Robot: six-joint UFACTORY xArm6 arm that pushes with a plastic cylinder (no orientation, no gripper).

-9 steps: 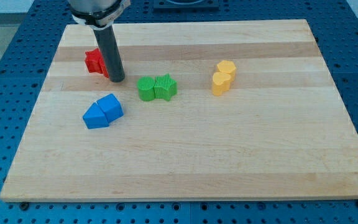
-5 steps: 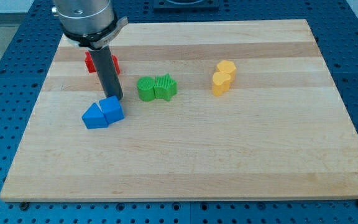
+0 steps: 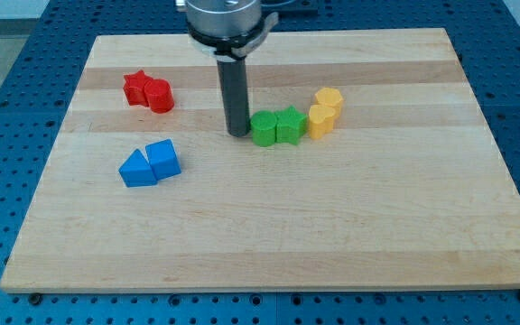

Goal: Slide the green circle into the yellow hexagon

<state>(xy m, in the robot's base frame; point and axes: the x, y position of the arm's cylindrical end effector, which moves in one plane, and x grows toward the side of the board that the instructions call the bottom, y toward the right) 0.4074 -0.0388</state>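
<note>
The green circle [image 3: 264, 130] sits near the board's middle, with a green star [image 3: 289, 125] touching its right side. The star's right edge touches or nearly touches the lower of two yellow blocks: a yellow hexagon [image 3: 329, 99] and a second yellow block [image 3: 320, 122] just below-left of it. My tip [image 3: 238, 133] is right against the green circle's left side. The dark rod rises straight up from it to the grey arm end.
A red star and a red round block [image 3: 148, 92] sit together at the upper left. Two blue blocks [image 3: 150, 163] sit together at the lower left. The wooden board [image 3: 269, 244] lies on a blue perforated table.
My tip went from beside the blue blocks to the right, to the green circle's left side. The green circle and star have slid right, up to the yellow blocks.
</note>
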